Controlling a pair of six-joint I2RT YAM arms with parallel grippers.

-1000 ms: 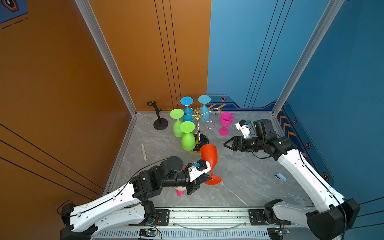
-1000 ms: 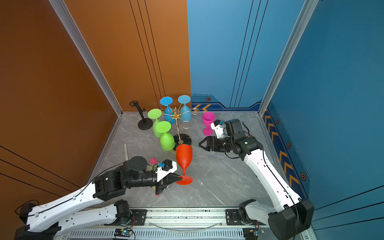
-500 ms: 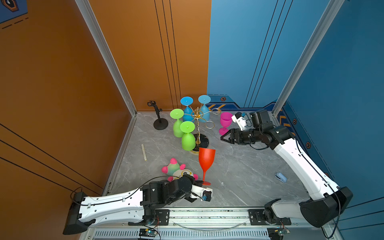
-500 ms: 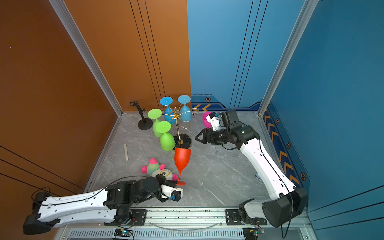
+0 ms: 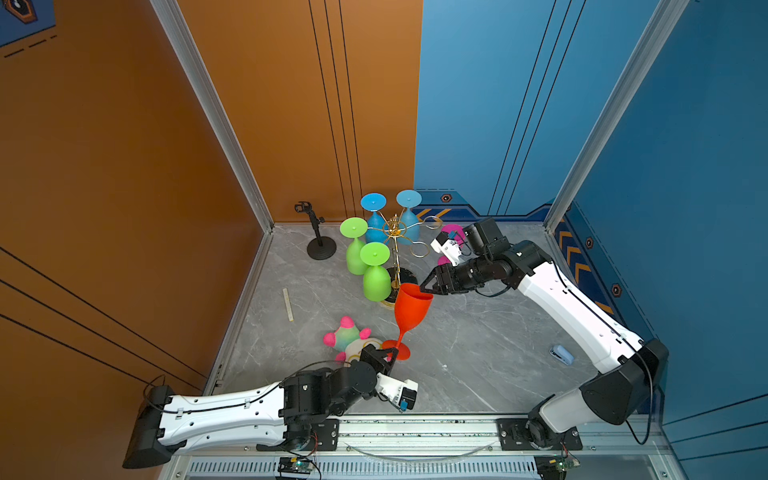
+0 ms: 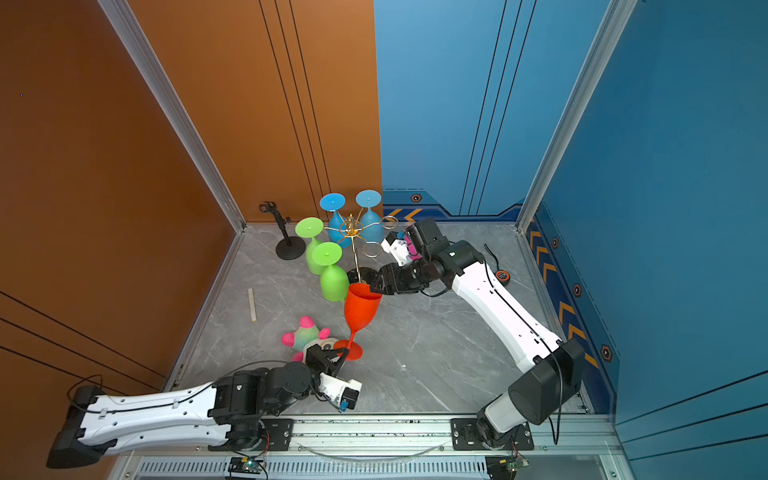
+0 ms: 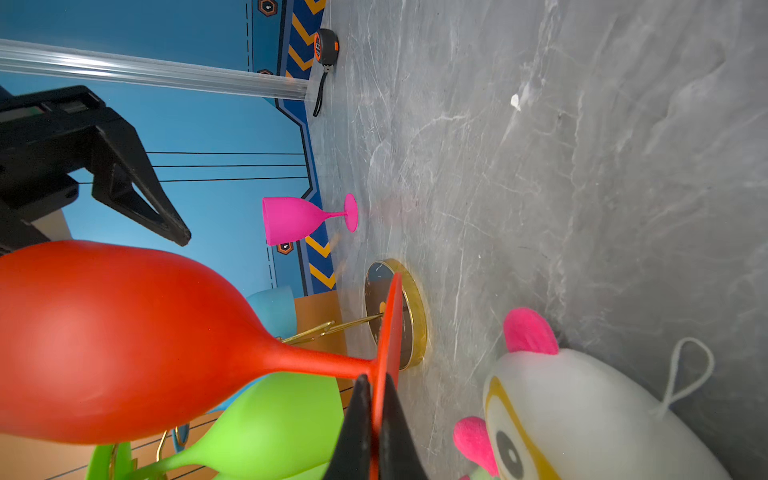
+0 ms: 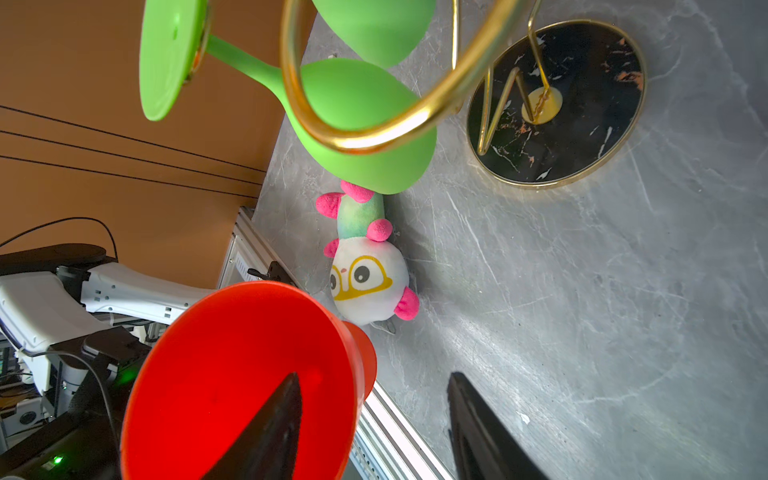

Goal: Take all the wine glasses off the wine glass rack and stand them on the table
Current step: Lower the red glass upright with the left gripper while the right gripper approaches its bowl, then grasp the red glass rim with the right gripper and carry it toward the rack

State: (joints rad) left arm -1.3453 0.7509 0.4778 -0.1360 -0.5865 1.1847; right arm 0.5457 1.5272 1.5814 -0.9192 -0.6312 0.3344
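Wine glass (image 5: 411, 309), red: where is it? (Student)

Off the wine glass rack (image 5: 394, 227), leaning just in front of the rack's base, about midway between the back and front edges of the desk (image 5: 478, 353). Its foot is just beside a plush toy (image 5: 347, 338). The foot does not touch the desk. (Tutor)

What holds it? (Student)

The left fingers (image 7: 357, 424) pinch the edge of its foot disc. The right fingers (image 8: 270, 415) are spread across the bowl's rim, one inside the bowl and one outside, clear of the wall. (Tutor)

And the rack itself? (Student)

Two green glasses (image 5: 376, 282) and two blue glasses (image 5: 376, 232) hang bowl-down from its loops. A pink glass (image 7: 291, 218) stands upright near the back edge. (Tutor)
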